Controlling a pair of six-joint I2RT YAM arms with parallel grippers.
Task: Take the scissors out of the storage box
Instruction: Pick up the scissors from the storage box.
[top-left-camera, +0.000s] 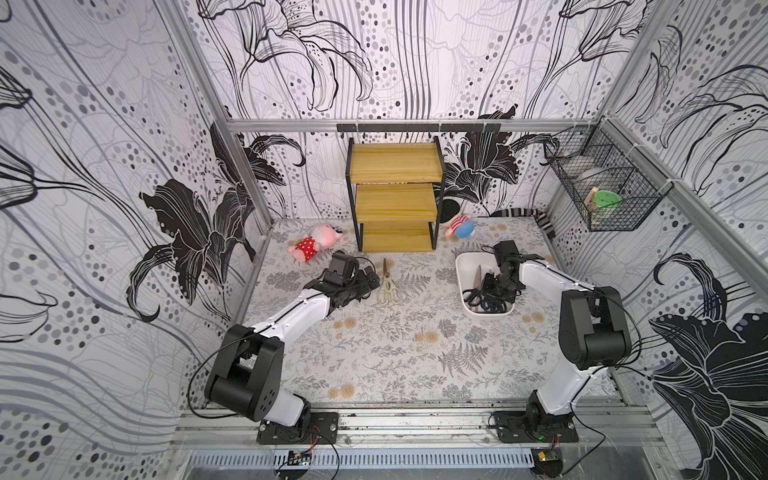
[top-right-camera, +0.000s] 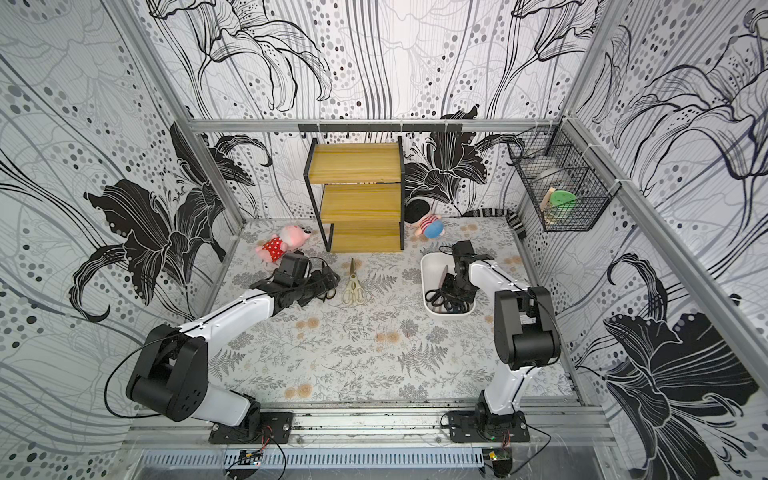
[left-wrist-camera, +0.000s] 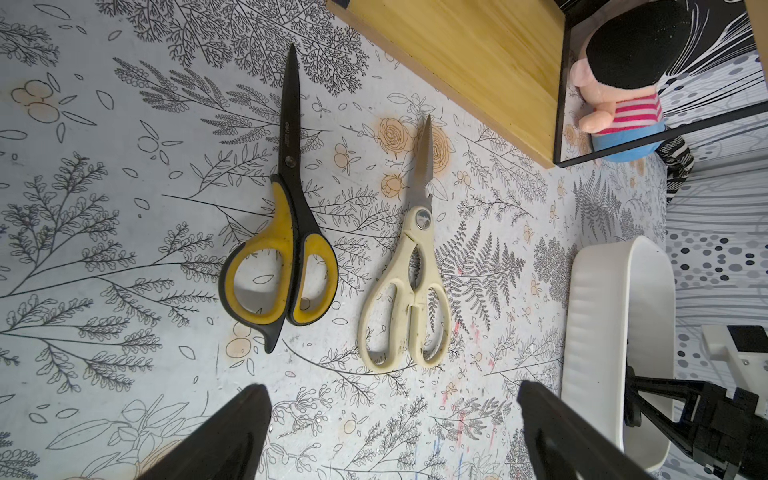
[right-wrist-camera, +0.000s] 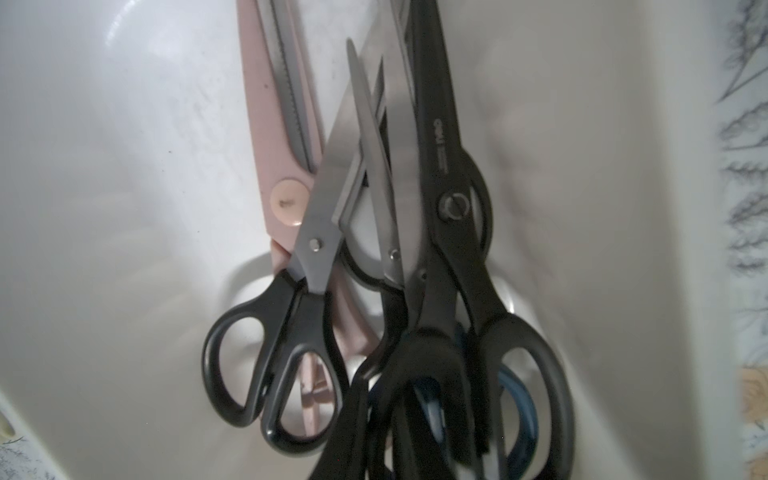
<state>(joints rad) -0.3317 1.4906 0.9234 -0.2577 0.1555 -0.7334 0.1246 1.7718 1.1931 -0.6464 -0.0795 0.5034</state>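
At two o'clock on the table (top-left-camera: 395, 357), inside the white storage box (top-left-camera: 465, 268), the right gripper (top-left-camera: 492, 290) is set among the piled scissors (top-left-camera: 473, 296); whether a black handle has been clenched cannot be told. Since the black scissors (right-wrist-camera: 451, 199) are interlocked over the pale pink scissors (right-wrist-camera: 274, 137) and a blue-handled pair (right-wrist-camera: 519, 399), a neighbour could be dragged up and dropped, or the light box tipped. Near eleven o'clock the cream scissors (left-wrist-camera: 420, 220) and the yellow-black scissors (left-wrist-camera: 288, 162) are already laid out, with the left gripper (left-wrist-camera: 392, 386) held released beside them.

A robot lab: a left arm (top-left-camera: 291, 315) and a right arm (top-left-camera: 544, 275) are bolted to a metal rail (top-left-camera: 415, 424), with flower-paper walls (top-left-camera: 104, 166) around the table (top-left-camera: 395, 353).
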